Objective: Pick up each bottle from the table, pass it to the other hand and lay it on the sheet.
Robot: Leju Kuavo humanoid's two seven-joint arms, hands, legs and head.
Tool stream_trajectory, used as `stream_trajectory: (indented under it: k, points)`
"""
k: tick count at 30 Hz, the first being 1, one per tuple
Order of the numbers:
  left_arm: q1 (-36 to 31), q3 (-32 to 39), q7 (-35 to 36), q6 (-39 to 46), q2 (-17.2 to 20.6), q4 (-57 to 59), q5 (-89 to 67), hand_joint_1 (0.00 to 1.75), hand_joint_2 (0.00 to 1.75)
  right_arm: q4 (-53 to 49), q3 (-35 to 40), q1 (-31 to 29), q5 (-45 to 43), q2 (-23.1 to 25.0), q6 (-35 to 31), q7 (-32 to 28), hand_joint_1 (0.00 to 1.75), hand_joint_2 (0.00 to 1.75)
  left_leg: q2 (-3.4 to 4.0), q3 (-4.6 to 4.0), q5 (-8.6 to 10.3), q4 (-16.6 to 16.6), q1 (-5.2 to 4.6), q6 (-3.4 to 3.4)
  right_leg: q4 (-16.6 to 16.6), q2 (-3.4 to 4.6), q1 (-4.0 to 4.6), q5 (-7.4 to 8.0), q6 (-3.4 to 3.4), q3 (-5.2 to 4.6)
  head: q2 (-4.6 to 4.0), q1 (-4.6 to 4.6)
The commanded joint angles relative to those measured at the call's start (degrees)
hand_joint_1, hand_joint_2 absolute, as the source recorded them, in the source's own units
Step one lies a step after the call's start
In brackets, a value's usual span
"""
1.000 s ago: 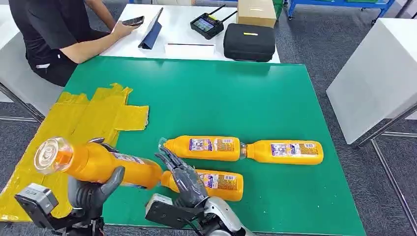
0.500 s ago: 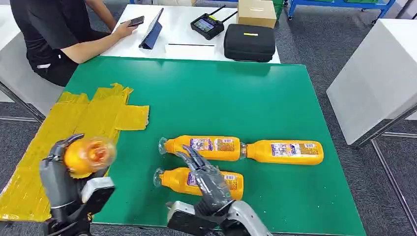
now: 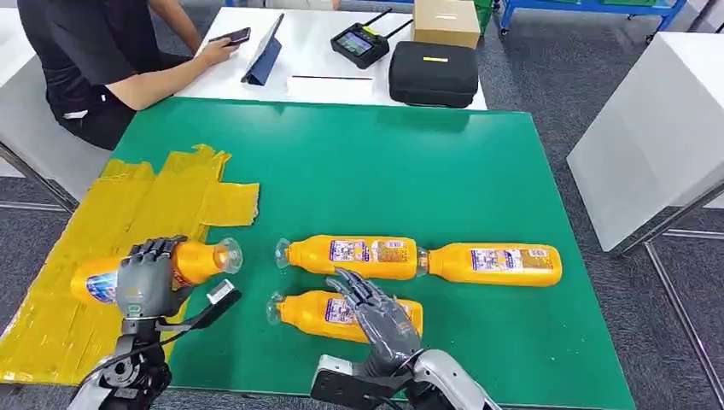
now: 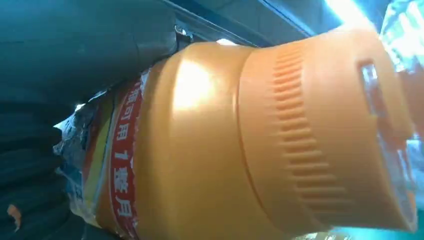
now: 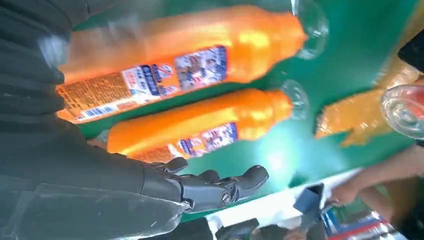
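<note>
1. My left hand (image 3: 147, 272) is wrapped around an orange bottle (image 3: 192, 260). It holds the bottle on its side, over the yellow sheet (image 3: 128, 205) near the left edge of the green table (image 3: 384, 162). I cannot tell if the bottle touches the sheet yet.
2. My right hand (image 3: 380, 312) holds nothing. Its fingers are spread, and it hangs over the bottle nearest the front edge (image 3: 341, 314).
3. Two more bottles lie end to end behind that one: the middle bottle (image 3: 350, 254) and the far right bottle (image 3: 495, 263).
4. I think each bottle is full, so it should feel a bit heavy. The plastic looks hard and smooth, so it could slip. It is round and could roll on the table.
5. I would grab a bottle around its fat middle, where the label (image 5: 200, 67) is, not at the thin neck.
6. The table top looks flat and smooth. The sheet is wrinkly and may bunch up.
7. A person (image 3: 94, 60) sits at the far left corner by a white table (image 3: 307, 51) with a black case (image 3: 433, 73) and a cardboard box (image 3: 446, 19) on it. I will keep my arms away from there.
</note>
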Motion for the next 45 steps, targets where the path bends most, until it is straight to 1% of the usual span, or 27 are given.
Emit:
stream_trajectory:
  k: [1, 4, 5, 7, 8, 9, 10, 11, 12, 17, 20, 23, 24, 25, 26, 28, 29, 31, 34, 35, 36, 37, 38, 39, 41, 43, 45]
  points:
    - [-13.3, -5.1, 5.1, -2.1, 0.3, 28.3, -1.6, 0.00, 0.00, 6.7, -0.3, -0.4, 1.1, -4.3, 1.0, 0.9, 0.00, 1.75, -0.26, 0.33, -0.02, -0.1, 0.00, 0.07, -0.1, -0.21, 0.04, -0.08, -0.32, 0.38, 0.00, -0.02]
    - [-14.5, -5.8, 5.2, -2.9, -0.4, 29.2, -1.7, 0.00, 0.00, 7.5, -0.1, 0.1, 3.5, -5.4, 2.0, 3.3, 0.00, 1.75, -0.19, 0.24, -0.04, -0.1, 0.00, 0.07, -0.1, -0.13, 0.04, -0.05, -0.27, 0.29, 0.00, -0.02]
    - [-15.2, -6.0, 5.3, -3.3, -0.7, 29.6, -1.6, 0.00, 0.00, 8.3, 0.4, -0.3, 4.7, -5.7, 3.0, 4.5, 0.00, 1.75, -0.22, 0.34, -0.10, 0.0, 0.02, 0.09, -0.1, -0.16, 0.07, -0.10, -0.38, 0.40, 0.00, 0.00]
    - [-16.0, -6.1, 5.1, -3.8, -1.1, 30.0, -1.4, 0.00, 0.00, 9.9, 0.4, -0.9, 4.9, -6.3, 3.2, 4.6, 0.00, 1.75, -0.20, 0.13, 0.01, 0.0, 0.01, 0.07, 0.0, -0.16, 0.04, -0.01, -0.17, 0.19, 0.00, -0.02]
    - [-16.5, -6.0, 4.5, -3.8, -1.4, 30.4, -0.6, 0.00, 0.00, 11.5, 0.9, -1.7, 4.8, -6.7, 4.0, 5.3, 0.00, 1.75, -0.27, 0.23, -0.04, 0.0, 0.01, 0.10, 0.0, -0.22, 0.06, -0.07, -0.28, 0.32, 0.00, -0.02]
    - [-16.8, -6.1, 4.6, -3.9, -1.5, 30.5, -0.6, 0.00, 0.00, 12.2, 0.9, -2.0, 4.7, -6.9, 4.1, 5.2, 0.00, 1.75, -0.18, 0.14, 0.00, 0.0, 0.03, 0.08, -0.1, -0.14, 0.06, -0.01, -0.18, 0.21, 0.00, 0.00]
    - [-17.0, -6.3, 4.7, -3.9, -1.6, 30.7, -0.4, 0.00, 0.00, 13.1, 1.3, -2.5, 4.5, -7.1, 4.1, 5.1, 0.00, 1.75, -0.25, 0.31, -0.07, 0.0, 0.02, 0.11, -0.1, -0.19, 0.07, -0.08, -0.32, 0.39, 0.00, -0.04]
    - [-17.1, -6.1, 4.1, -3.9, -1.7, 30.8, 0.4, 0.00, 0.00, 13.8, 1.5, -2.8, 4.2, -7.2, 4.3, 5.0, 0.00, 1.75, -0.15, 0.19, 0.00, 0.0, 0.01, 0.09, -0.1, -0.10, 0.04, 0.01, -0.21, 0.27, 0.00, 0.00]
    - [-17.2, -5.8, 3.6, -3.9, -1.7, 30.8, 1.2, 0.00, 0.00, 14.6, 1.9, -3.2, 3.8, -7.4, 4.5, 5.0, 0.00, 1.75, -0.14, 0.26, -0.06, 0.0, 0.03, 0.10, 0.0, -0.08, 0.08, -0.03, -0.29, 0.34, 0.00, -0.02]
    - [-17.0, -5.7, 3.1, -3.4, -1.6, 30.5, 2.4, 0.00, 0.00, 15.7, 2.8, -3.9, 2.8, -7.5, 4.9, 5.0, 0.00, 1.75, -0.11, 0.12, -0.01, 0.0, 0.02, 0.07, 0.0, -0.07, 0.06, 0.01, -0.19, 0.19, 0.00, 0.00]
    - [-16.7, -5.3, 1.2, -2.2, -1.3, 29.4, 5.5, 0.00, 0.00, 21.4, 5.2, -7.0, -0.1, -6.9, 6.4, 3.9, 0.00, 1.75, -0.04, 0.24, -0.07, 0.0, 0.04, 0.09, -0.1, 0.01, 0.09, -0.01, -0.29, 0.28, 0.00, -0.02]
    - [-16.4, -5.3, -0.5, -1.5, -1.5, 28.1, 8.0, 0.00, 0.00, 26.6, 7.6, -9.5, -2.1, -6.0, 6.4, 2.2, 0.00, 1.75, 0.00, 0.22, -0.05, 0.0, 0.05, 0.08, -0.1, 0.03, 0.10, 0.01, -0.26, 0.27, 0.00, -0.02]
    - [-16.4, -5.4, -0.9, -0.9, -1.6, 27.7, 9.0, 0.00, 0.00, 27.9, 8.6, -10.3, -3.3, -5.7, 6.6, 1.8, 0.17, 1.75, 0.04, 0.16, 0.00, 0.0, 0.04, 0.07, -0.1, 0.05, 0.08, 0.05, -0.19, 0.20, 0.00, 0.00]
    - [-16.3, -5.1, -3.4, 0.2, -2.1, 26.4, 12.1, 0.00, 0.00, 30.8, 10.2, -11.9, -4.9, -4.5, 7.2, 1.0, 1.62, 1.75, 0.03, 0.27, -0.03, 0.0, 0.05, 0.08, -0.1, 0.06, 0.10, 0.03, -0.28, 0.28, 0.00, -0.02]
    - [-16.5, -5.3, -4.4, 0.3, -2.3, 25.7, 13.7, 0.00, 0.00, 32.3, 11.4, -12.7, -5.3, -3.7, 7.1, 0.9, 1.75, 1.75, 0.03, 0.20, 0.01, 0.0, 0.07, 0.06, -0.1, 0.04, 0.11, 0.05, -0.20, 0.21, 0.00, 0.00]
    - [-16.4, -5.0, -6.0, 0.6, -2.7, 23.2, 17.7, 0.00, 0.00, 34.5, 12.7, -13.7, -6.6, -1.9, 6.7, 0.8, 1.75, 1.75, -0.02, 0.36, -0.03, 0.0, 0.09, 0.08, -0.1, 0.02, 0.15, 0.02, -0.35, 0.36, 0.00, 0.00]
    - [-15.7, -2.8, -11.2, 0.1, -3.6, 20.1, 25.8, 0.00, 0.00, 34.7, 12.8, -13.3, -7.1, -0.9, 6.2, 1.1, 1.75, 1.75, 0.04, 0.34, 0.00, 0.0, 0.11, 0.06, -0.1, 0.04, 0.16, 0.05, -0.28, 0.30, 0.00, 0.00]
    - [-14.5, -2.2, -14.6, -1.8, -3.7, 15.1, 34.7, 0.00, 0.00, 32.2, 11.9, -10.8, -6.3, 0.0, 5.2, 3.3, 1.75, 1.75, 0.14, 0.49, -0.01, 0.0, 0.18, 0.03, -0.1, 0.05, 0.25, 0.06, -0.32, 0.35, 0.00, 0.00]
    - [-13.7, -3.5, -13.9, -2.4, -3.0, 13.3, 35.8, 0.00, 0.00, 30.7, 11.8, -9.7, -6.0, -0.4, 5.2, 3.9, 1.75, 1.75, 0.23, 0.76, -0.06, 0.0, 0.20, -0.04, -0.1, 0.13, 0.28, 0.01, -0.44, 0.11, 0.00, 0.00]
    - [-13.6, -3.5, -13.9, -2.3, -2.9, 13.3, 35.9, 0.00, 0.00, 30.7, 11.6, -9.7, -6.0, -0.6, 5.2, 3.9, 1.75, 1.75, 0.35, 0.89, -0.20, -0.1, 0.23, -0.23, -0.1, 0.25, 0.28, -0.06, -0.45, 0.13, 0.00, 0.00]
    - [-13.5, -3.6, -13.9, -2.2, -2.9, 13.3, 36.0, 0.00, 0.00, 30.6, 11.6, -9.8, -6.0, -0.7, 5.2, 3.9, 1.75, 1.75, 0.26, 0.97, -0.18, -0.1, 0.24, -0.20, -0.1, 0.18, 0.29, -0.06, -0.56, 0.21, 0.00, -0.02]
    - [-13.5, -3.6, -13.9, -2.2, -2.9, 13.3, 36.0, 0.00, 0.00, 30.6, 11.6, -9.8, -6.0, -0.7, 5.2, 3.9, 1.75, 1.75, 0.33, 1.00, -0.18, -0.1, 0.24, -0.20, -0.1, 0.25, 0.29, -0.05, -0.51, 0.22, 0.00, -0.02]
    - [-13.3, -2.6, -16.1, -2.6, -3.4, 12.8, 39.8, 0.00, 0.00, 30.8, 11.0, -9.5, -6.0, -0.4, 5.1, 3.9, 1.75, 1.75, 0.36, 0.98, -0.17, -0.1, 0.28, -0.18, -0.1, 0.28, 0.34, -0.04, -0.44, 0.22, 0.00, -0.02]
    - [-13.0, -1.5, -18.8, -3.3, -3.7, 11.7, 45.7, 0.00, 0.00, 30.9, 9.6, -8.6, -5.7, 0.3, 4.9, 3.9, 1.75, 1.75, 0.22, 1.01, -0.16, -0.1, 0.29, -0.15, -0.2, 0.15, 0.37, -0.07, -0.57, 0.29, 0.00, 0.00]
    - [-11.9, -0.8, -20.3, -3.7, -3.8, 9.3, 49.5, 0.00, 0.00, 31.0, 8.9, -8.0, -5.3, 0.8, 4.6, 3.9, 1.75, 1.75, 0.17, 1.06, -0.17, -0.1, 0.31, -0.14, -0.2, 0.11, 0.40, -0.08, -0.58, 0.35, 0.00, 0.00]
    - [-10.6, -0.7, -20.8, -4.2, -3.7, 7.1, 52.7, 0.00, 0.00, 31.8, 8.5, -8.3, -5.1, 1.5, 4.3, 3.6, 1.75, 1.75, 0.41, 1.05, -0.18, -0.1, 0.32, -0.18, -0.1, 0.30, 0.39, 0.04, -0.41, 0.30, 0.00, 0.02]
    - [-10.4, -0.5, -21.2, -7.5, -4.0, 6.2, 59.0, 0.00, 0.00, 31.5, 7.0, -8.7, -7.2, 1.8, 4.0, 1.7, 1.75, 1.75, 0.53, 1.06, -0.17, -0.2, 0.30, -0.18, -0.2, 0.43, 0.38, 0.08, -0.47, 0.68, 0.00, -0.02]
